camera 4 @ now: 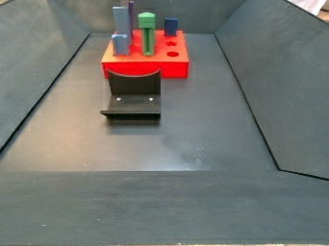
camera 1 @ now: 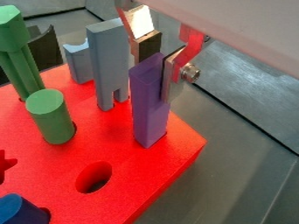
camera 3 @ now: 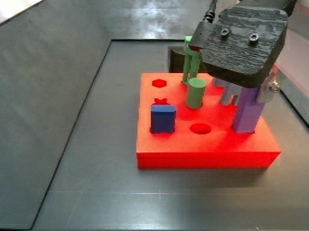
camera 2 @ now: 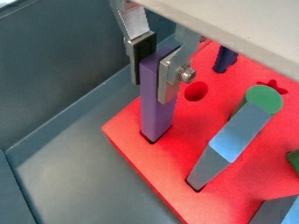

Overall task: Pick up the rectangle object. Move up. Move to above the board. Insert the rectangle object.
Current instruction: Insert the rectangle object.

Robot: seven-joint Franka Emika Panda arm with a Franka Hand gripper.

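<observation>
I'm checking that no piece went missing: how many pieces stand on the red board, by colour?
Purple block: 1, with the pincer astride its top
Green pieces: 2
Grey-blue pieces: 2
Dark blue block: 1
Total: 6

I work inside a dark grey bin. Its floor (camera 4: 167,144) is flat and matte, with a faint scuffed sheen where soft light falls on it. Plain grey walls (camera 3: 42,81) rise at a slant on every side I can see and meet the floor in straight seams. A pale strip (camera 3: 49,7) shows beyond the rim. My gripper (camera 2: 156,59) hangs near one wall.
</observation>
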